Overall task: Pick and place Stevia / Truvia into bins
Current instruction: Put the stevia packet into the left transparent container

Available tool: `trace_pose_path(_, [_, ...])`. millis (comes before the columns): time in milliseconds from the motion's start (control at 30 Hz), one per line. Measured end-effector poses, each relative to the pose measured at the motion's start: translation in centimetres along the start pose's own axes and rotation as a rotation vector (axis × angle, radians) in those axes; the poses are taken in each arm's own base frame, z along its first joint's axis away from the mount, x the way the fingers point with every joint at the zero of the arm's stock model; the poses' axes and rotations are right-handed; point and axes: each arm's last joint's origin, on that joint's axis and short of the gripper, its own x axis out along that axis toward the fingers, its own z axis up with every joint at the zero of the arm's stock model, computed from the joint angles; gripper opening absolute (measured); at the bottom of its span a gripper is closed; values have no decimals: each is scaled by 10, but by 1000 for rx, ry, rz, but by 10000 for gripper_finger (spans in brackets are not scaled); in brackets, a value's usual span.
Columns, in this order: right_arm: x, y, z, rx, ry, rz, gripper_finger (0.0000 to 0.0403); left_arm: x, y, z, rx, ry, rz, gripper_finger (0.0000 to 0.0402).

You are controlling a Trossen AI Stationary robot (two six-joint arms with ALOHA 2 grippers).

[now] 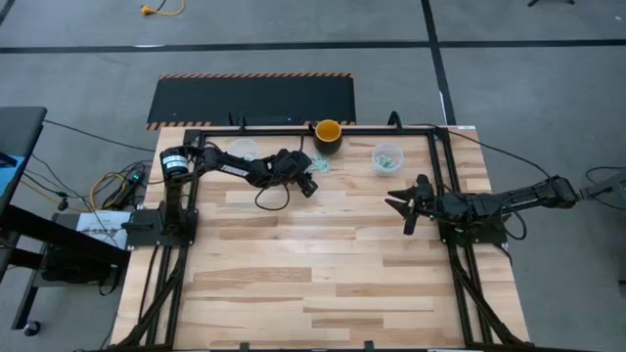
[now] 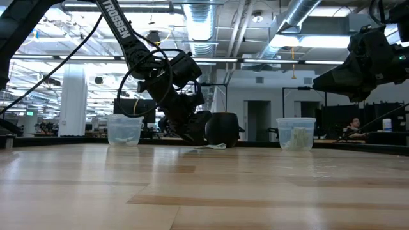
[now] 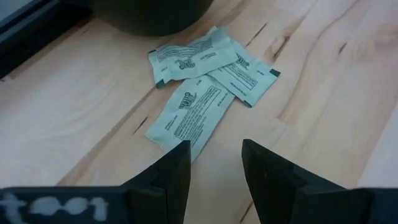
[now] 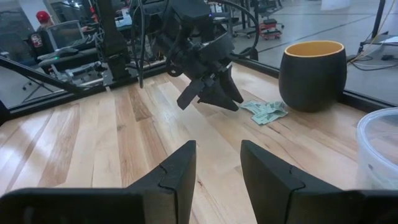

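Observation:
Three light green and white Stevia sachets lie flat and partly overlapping on the table beside the yellow-orange cup; they also show as sachets and sachets. My left gripper is open and low over the table, its fingertips just short of the nearest sachet, slanting down toward the pile. Two clear cups stand at the far edge: the left cup and the right cup, which holds sachets. My right gripper is open and waits above the table's right side.
The yellow-orange cup with its dark outside stands right behind the pile, between the two clear cups. A black frame rail runs along the far edge. Bare wooden table spreads toward the near edge. The room behind shows desks and a person.

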Motion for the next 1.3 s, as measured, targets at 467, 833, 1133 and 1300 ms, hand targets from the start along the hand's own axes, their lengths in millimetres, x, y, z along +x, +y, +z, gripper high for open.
trace_pose_path(467, [0, 0, 0, 0, 1, 0, 121, 0, 1, -2, -20, 14, 35, 5])
trace_pose_path(833, [0, 0, 0, 0, 1, 1, 121, 0, 0, -5, -29, 47, 12, 0])
trace_pose_path(1133, [0, 0, 0, 0, 1, 2, 121, -3, -11, -5, 51, 14, 34, 0])
trace_pose_path(1300, [0, 0, 0, 0, 1, 2, 121, -5, -15, 1, 138, -54, 36, 0])
